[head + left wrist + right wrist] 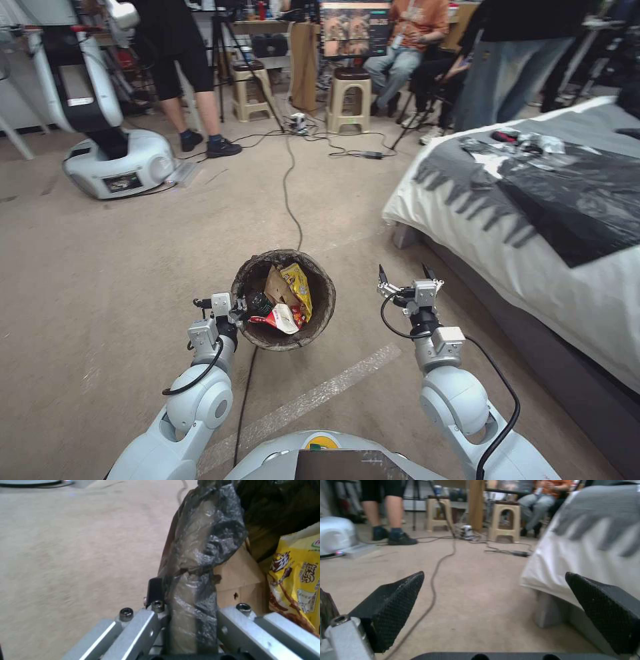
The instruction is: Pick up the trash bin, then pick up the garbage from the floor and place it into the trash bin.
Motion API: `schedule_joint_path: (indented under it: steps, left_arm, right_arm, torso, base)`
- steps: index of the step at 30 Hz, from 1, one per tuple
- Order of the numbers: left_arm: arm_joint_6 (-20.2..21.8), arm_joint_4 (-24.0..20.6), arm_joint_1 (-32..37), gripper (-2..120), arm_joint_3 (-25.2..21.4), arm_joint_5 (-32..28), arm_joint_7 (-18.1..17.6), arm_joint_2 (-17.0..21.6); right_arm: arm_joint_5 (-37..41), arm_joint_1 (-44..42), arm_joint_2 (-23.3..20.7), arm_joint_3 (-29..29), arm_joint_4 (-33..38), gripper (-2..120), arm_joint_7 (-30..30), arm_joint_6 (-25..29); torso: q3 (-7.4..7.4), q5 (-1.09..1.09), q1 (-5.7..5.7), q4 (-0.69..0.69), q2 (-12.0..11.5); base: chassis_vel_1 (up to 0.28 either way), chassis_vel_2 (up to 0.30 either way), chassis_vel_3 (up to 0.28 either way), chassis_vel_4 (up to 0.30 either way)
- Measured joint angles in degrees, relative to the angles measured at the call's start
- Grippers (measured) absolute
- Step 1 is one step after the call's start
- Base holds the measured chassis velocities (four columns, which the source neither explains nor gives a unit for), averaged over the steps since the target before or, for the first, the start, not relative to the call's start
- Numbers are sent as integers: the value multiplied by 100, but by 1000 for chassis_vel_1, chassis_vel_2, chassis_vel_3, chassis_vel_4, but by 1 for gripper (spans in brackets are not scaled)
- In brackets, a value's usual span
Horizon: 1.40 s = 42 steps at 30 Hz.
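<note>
The trash bin (321, 303), a round bucket with a dark liner over its rim, hangs just ahead of me above the carpet. My left gripper (240, 310) is shut on its near-left rim. In the left wrist view the liner-wrapped rim (200, 542) runs between the left gripper's (190, 610) jaws. Garbage lies inside: a yellow snack wrapper (298, 287) (296, 580), a brown paper bag (277, 288) (238, 577), a red-and-white wrapper (277, 319) and a green bottle (259, 303). My right gripper (404, 272) (500, 600) is open and holds nothing, to the right of the bin.
A bed (533, 253) with a black plastic sheet (580, 193) stands close on the right. A cable (290, 193) runs along the carpet ahead. Another robot's base (120, 163) is at far left, stools (349, 100) and people stand behind. Open carpet lies left and ahead.
</note>
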Motion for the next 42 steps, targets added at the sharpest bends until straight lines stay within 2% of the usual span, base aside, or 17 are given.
schedule_joint_path:
  steps: [17,18,19,20,21,24,26,33,38,42]
  left_arm:
    - [0,2,8,3,-9,-4,4,5]
    - [-1,2,8,3,-11,-2,3,4]
    - [-1,2,8,3,-11,-2,3,4]
    - [-1,2,9,3,-9,-1,3,4]
    - [-2,1,8,3,-9,0,3,6]
    - [-2,2,11,3,-7,13,9,8]
    - [-7,1,10,3,-8,32,16,10]
    - [2,-68,15,3,-21,86,23,36]
    - [92,-176,5,3,-28,28,25,75]
    - [175,-213,-9,3,-15,-69,23,116]
  right_arm:
    - [-16,2,66,-43,-11,100,14,-5]
    - [-17,1,64,-43,-10,100,14,-5]
    - [-17,1,64,-43,-10,100,14,-5]
    - [-19,1,62,-41,-9,100,15,-5]
    - [-19,0,63,-42,-8,100,16,-5]
    - [-23,0,71,-41,-7,100,21,-5]
    - [-30,0,92,-56,-8,100,23,-5]
    - [-47,19,154,-99,-25,100,42,-8]
    - [-48,30,159,-107,-27,100,63,-34]
    - [-48,35,145,-105,-23,100,71,-49]
  torso:
    - [0,3,0,0,0]
    - [0,-1,0,4,0]
    - [0,-1,0,4,0]
    - [0,-10,0,3,0]
    - [0,3,0,0,0]
    - [0,-4,0,-2,0]
    - [0,2,0,-2,0]
    - [0,0,0,4,0]
    - [0,0,0,-3,0]
    - [0,0,0,-2,0]
  base:
    - [117,129,139,125]
    - [190,190,98,131]
    - [190,190,98,131]
    - [161,167,98,78]
    - [147,132,74,78]
    - [135,96,96,123]
    - [119,115,118,151]
    - [94,92,98,98]
    - [6,9,10,1]
    - [0,0,0,0]
